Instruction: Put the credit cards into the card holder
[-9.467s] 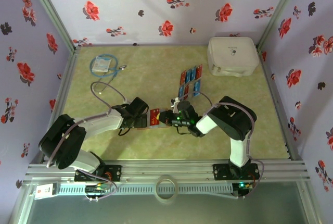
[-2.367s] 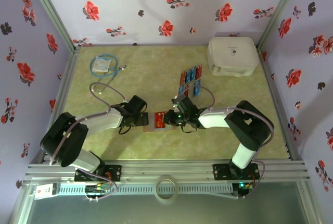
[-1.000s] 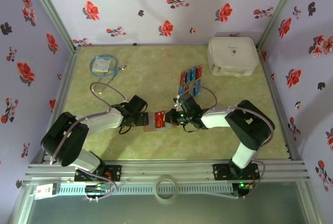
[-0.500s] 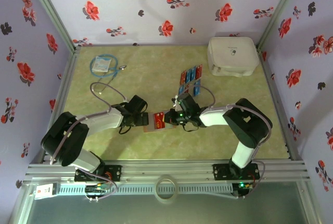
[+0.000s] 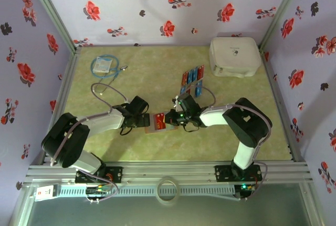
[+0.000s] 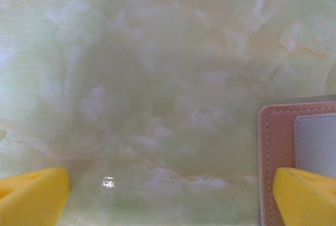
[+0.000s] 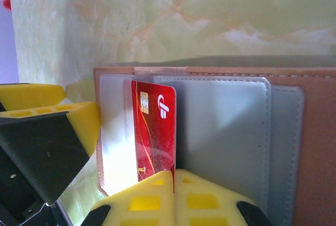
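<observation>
In the top view, the card holder (image 5: 156, 122) is seen lying open on the table (image 5: 131, 147), near the front middle, between the left gripper (image 5: 144, 120) and the right gripper (image 5: 169, 119). The other credit cards (image 5: 192, 82) are laid in rows farther back, well apart from it.

In the left wrist view, the left gripper (image 6: 168, 197) is spread wide and nothing is held. One yellow fingertip (image 6: 307, 197) is placed over the holder's corner; whether it is pressed down cannot be told.

In the right wrist view, the right gripper (image 7: 174, 184) is clamped tight on the right long edge of a red card (image 7: 155, 126). The card's long axis is aligned with the fingers, and its chip end is pointed away from them, toward the holder's stitched edge. It is tilted, with its gripped edge raised off the clear pockets (image 7: 226, 131); whether it is under a film cannot be told.

If the card is pushed on while skewed, a leading corner could be caught on a pocket lip and the card bent. If the holder is not pinned, it could be shoved along the smooth table instead.
</observation>
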Motion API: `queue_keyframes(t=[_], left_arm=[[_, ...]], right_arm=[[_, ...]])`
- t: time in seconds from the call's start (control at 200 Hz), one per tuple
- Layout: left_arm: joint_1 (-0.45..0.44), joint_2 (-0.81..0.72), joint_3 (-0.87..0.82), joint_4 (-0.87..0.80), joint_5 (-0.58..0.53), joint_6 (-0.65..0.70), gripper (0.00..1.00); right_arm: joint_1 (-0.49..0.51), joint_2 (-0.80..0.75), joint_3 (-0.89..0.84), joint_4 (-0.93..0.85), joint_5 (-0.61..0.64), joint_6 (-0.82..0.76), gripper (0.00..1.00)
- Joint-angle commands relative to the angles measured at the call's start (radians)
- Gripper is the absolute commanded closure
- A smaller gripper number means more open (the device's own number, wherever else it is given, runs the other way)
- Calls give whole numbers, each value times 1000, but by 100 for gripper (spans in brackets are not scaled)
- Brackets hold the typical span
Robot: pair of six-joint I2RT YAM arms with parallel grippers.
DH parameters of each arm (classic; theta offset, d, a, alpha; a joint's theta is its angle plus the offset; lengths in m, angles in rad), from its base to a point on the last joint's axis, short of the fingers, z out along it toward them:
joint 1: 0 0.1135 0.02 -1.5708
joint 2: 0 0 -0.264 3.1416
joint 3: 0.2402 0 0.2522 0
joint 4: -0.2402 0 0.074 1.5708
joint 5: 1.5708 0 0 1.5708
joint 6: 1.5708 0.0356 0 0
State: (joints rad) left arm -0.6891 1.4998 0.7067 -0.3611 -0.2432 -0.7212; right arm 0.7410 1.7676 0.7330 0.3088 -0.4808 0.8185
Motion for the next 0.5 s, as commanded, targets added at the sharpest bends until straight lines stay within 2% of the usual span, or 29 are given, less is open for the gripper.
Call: queue_keyframes(t=[0.0,0.125,0.295,0.385,0.495], left_arm=[[0,47,-15,11,3,5,0],[4,44,-8,8,3,5,0],[34,10,10,-20,12,11,0],[48,-23,21,-50,14,22,0],[60,-60,23,-77,14,31,0]], right_arm=[[-2,11,26,-53,-6,-20,88],[-2,-26,49,-133,12,-60,68],[-2,-83,121,-293,59,-138,51],[-2,-98,167,-367,84,-172,47],[-2,-99,215,-450,131,-202,48]])
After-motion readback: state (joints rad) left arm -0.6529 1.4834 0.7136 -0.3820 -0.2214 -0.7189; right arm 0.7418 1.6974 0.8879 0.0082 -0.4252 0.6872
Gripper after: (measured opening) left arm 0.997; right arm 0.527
